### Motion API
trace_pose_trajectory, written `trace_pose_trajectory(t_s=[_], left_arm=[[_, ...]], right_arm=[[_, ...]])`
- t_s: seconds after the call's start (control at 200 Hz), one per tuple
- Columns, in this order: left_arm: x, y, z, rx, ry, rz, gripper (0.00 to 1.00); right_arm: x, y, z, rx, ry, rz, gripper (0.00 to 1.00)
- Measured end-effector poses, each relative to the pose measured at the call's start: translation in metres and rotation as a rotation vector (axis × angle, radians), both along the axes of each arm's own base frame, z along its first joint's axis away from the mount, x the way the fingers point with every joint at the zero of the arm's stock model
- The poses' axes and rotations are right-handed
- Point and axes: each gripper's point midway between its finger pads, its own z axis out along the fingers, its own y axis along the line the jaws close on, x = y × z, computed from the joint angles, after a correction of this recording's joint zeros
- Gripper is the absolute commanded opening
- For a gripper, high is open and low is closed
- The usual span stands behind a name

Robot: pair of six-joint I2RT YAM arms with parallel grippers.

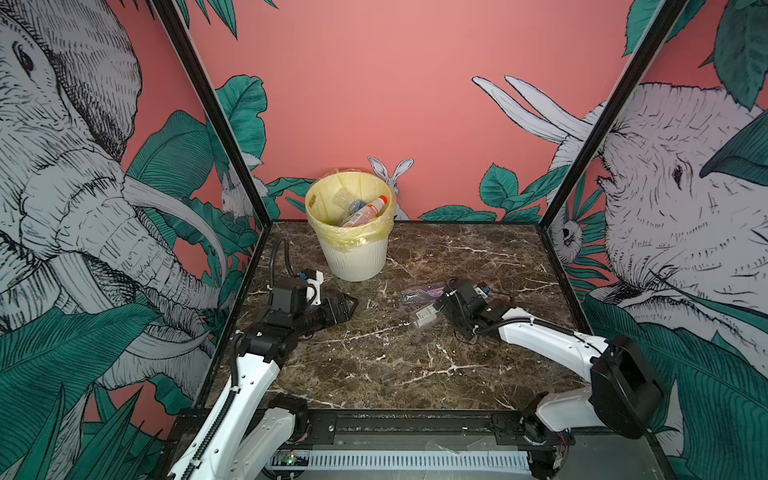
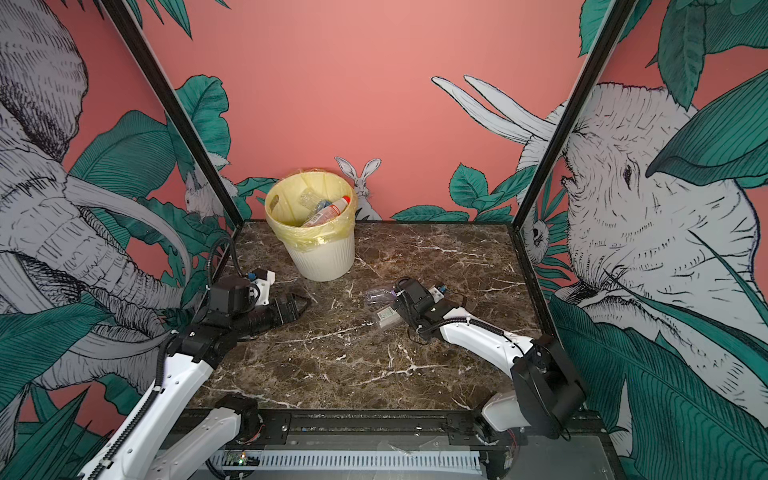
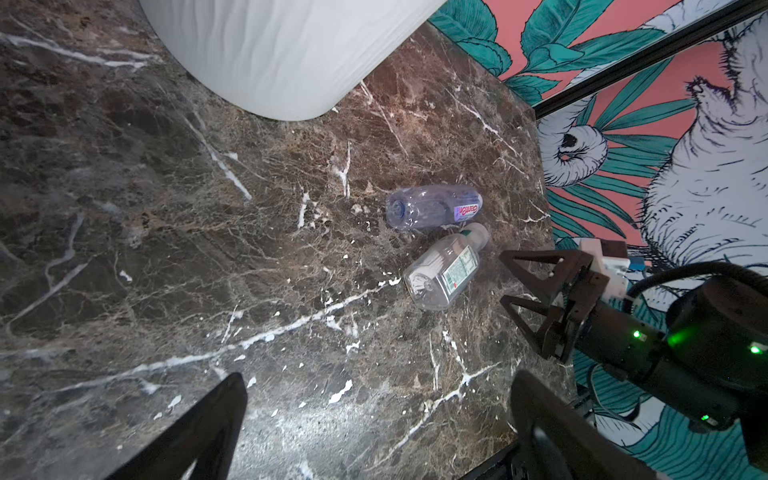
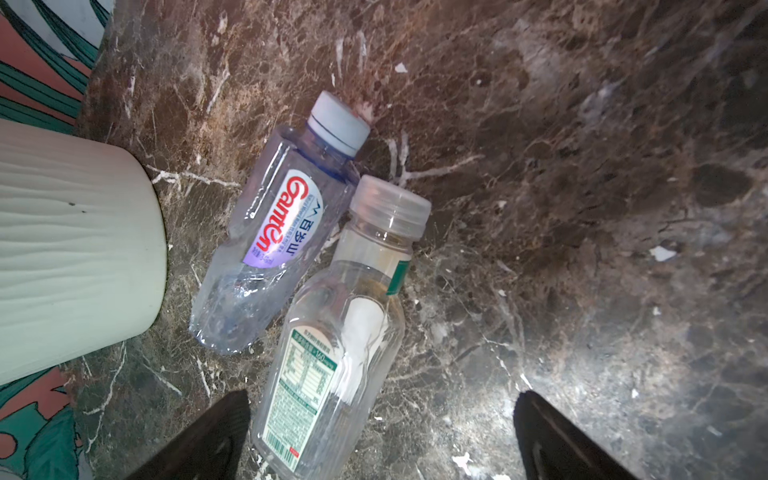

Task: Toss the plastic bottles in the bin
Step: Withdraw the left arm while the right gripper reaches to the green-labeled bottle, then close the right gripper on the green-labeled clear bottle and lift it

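Two plastic bottles lie side by side on the marble table, right of the middle. One is a clear Ganten bottle (image 4: pixel 274 241) (image 1: pixel 419 293) with a pale blue cap. The other is a clear squarish bottle (image 4: pixel 332 357) (image 3: pixel 442 270) with a green-and-white label. My right gripper (image 4: pixel 382 399) (image 3: pixel 505 277) hangs open just over the squarish bottle, whose base shows between the fingers, close to one of them. My left gripper (image 3: pixel 378 378) (image 1: pixel 351 307) is open and empty, high above the table at the left. The bin (image 1: pixel 357 257) (image 2: pixel 324 257) stands at the back and holds several bottles, one red-capped (image 1: pixel 368 212).
Black frame posts and printed walls close in the table on the left, back and right. The bin's ribbed wall (image 3: pixel 291 54) stands close ahead of the left gripper. A black rail (image 1: pixel 415 419) runs along the table's front edge.
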Motion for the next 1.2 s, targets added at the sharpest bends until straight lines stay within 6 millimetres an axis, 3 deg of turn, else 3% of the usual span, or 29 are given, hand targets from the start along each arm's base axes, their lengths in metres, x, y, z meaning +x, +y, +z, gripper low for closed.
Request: trace_pose_trajectory(t_s=[0.24,0.445,0.6,0.86,1.2], left_arm=[[-0.007,0.004,-0.022,0.019,0.038,0.008,0.99],[-0.010,0.008,-0.043,0.046,0.083,0.019,0.99],[-0.011,0.008,-0.050,0.058,0.100,0.012,0.99],[-0.016,0.009,-0.062,0.069,0.124,0.009,0.99],[-0.017,0.012,-0.062,0.075,0.107,0.020,0.99]], right_arm=[[0.011,0.020,-0.005,0.017,0.018,-0.007,0.99],[0.014,0.033,-0.025,0.064,0.051,-0.035,0.99],[0.010,0.032,-0.038,0.090,0.060,-0.073,0.99],[0.019,0.043,-0.038,0.092,0.053,-0.090,0.99],[0.020,0.041,-0.048,0.087,0.072,-0.142,0.85]])
